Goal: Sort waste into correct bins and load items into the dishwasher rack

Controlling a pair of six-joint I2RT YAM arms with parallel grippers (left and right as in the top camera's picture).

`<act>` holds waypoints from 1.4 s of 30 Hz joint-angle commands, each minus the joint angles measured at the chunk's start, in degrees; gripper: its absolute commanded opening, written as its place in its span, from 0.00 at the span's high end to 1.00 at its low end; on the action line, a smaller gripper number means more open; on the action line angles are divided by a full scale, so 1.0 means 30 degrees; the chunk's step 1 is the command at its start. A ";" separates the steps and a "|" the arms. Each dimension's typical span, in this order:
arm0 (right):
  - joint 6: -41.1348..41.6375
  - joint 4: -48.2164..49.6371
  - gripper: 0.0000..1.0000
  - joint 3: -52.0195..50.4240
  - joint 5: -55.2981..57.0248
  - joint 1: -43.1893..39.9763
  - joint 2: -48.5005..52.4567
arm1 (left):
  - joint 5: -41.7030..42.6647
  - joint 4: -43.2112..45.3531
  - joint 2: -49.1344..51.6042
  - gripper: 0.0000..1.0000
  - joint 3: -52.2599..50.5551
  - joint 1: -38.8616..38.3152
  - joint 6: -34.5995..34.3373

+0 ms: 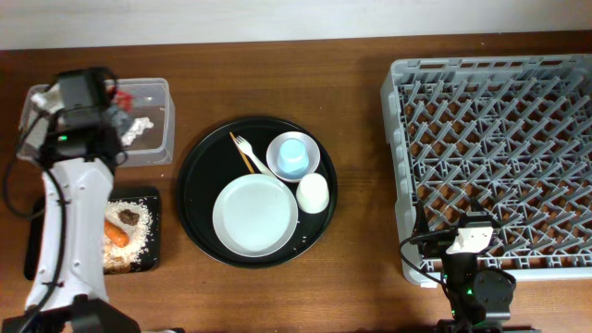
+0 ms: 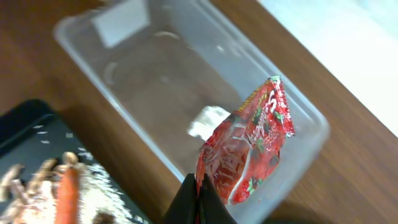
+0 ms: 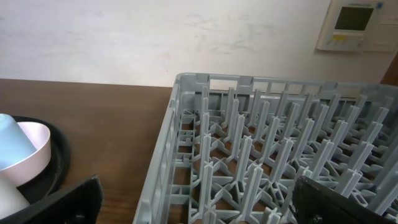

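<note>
Red wrapper (image 2: 249, 146) — pinched in closed left gripper (image 2: 200, 199), long axis pointing away from jaws, over clear tub (image 2: 124, 68). Right gripper (image 3: 199, 205) — wide open, empty.

Brown wooden worktop (image 1: 361, 277), clear rectangular tub (image 1: 166, 120) at far left, shallow black tray (image 1: 153, 199) just beside it, large round black tray (image 1: 196, 199) at centre, grey dishwasher rack (image 1: 490, 120) at right.
</note>
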 commanded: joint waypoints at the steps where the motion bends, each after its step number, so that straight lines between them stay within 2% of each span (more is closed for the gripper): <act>1: 0.0022 -0.0087 0.01 -0.0095 0.0095 -0.0138 -0.0124 | -0.0328 -0.0051 0.0984 0.98 -0.0080 0.1173 -0.0408; 3: 0.0022 -0.0087 0.01 -0.0095 0.0095 -0.0138 -0.0124 | -0.0335 0.0146 0.1421 0.76 -0.0080 0.1435 -0.0408; 4: 0.0022 -0.0087 0.01 -0.0095 0.0095 -0.0138 -0.0124 | -0.0342 0.0350 0.1719 0.43 -0.0073 0.1574 -0.0401; 5: 0.0022 -0.0087 0.01 -0.0095 0.0095 -0.0138 -0.0124 | -0.0335 0.0495 0.1931 0.27 -0.0080 0.1668 -0.0401; 6: 0.0022 -0.0087 0.01 -0.0095 0.0095 -0.0138 -0.0124 | -0.0335 0.0597 0.2208 0.24 -0.0080 0.1756 -0.0393; 9: 0.0022 -0.0087 0.01 -0.0095 0.0095 -0.0138 -0.0124 | -0.0168 0.0335 0.2761 0.20 -0.0080 0.1807 -0.0393; 14: 0.0022 -0.0087 0.01 -0.0095 0.0095 -0.0138 -0.0124 | 0.1122 -0.0852 0.1989 0.20 -0.0073 0.1785 -0.0401; 20: 0.0022 -0.0087 0.01 -0.0095 0.0095 -0.0138 -0.0124 | 0.3351 -0.2186 -0.1902 0.24 -0.0073 0.1209 -0.0182; 23: 0.0022 -0.0087 0.01 -0.0095 0.0095 -0.0138 -0.0124 | 0.5712 -0.2696 -0.3730 0.24 -0.0073 0.0146 0.1348; 26: 0.0022 -0.0087 0.01 -0.0095 0.0095 -0.0138 -0.0124 | 0.8240 -0.3526 -0.4554 0.24 -0.0073 -0.1749 0.2667; 29: 0.0022 -0.0087 0.01 -0.0095 0.0095 -0.0138 -0.0124 | 0.9049 -0.4444 -0.4524 0.24 -0.0095 -0.3701 0.2659; 31: 0.0022 -0.0087 0.01 -0.0095 0.0095 -0.0138 -0.0124 | 0.9041 -0.4962 -0.4364 0.23 -0.0095 -0.5916 0.2659; 34: 0.0022 -0.0087 0.01 -0.0095 0.0095 -0.0138 -0.0124 | 0.8881 -0.5581 -0.4255 0.23 -0.0095 -0.7730 0.2725; 40: 0.0022 -0.0087 0.01 -0.0095 0.0095 -0.0138 -0.0124 | 0.6827 -0.8211 -0.4000 0.23 -0.0641 -1.1227 0.2710; 42: 0.0022 -0.0087 0.01 -0.0095 0.0095 -0.0138 -0.0124 | 0.6812 -0.8109 -0.4000 0.18 -0.1348 -1.2160 0.2703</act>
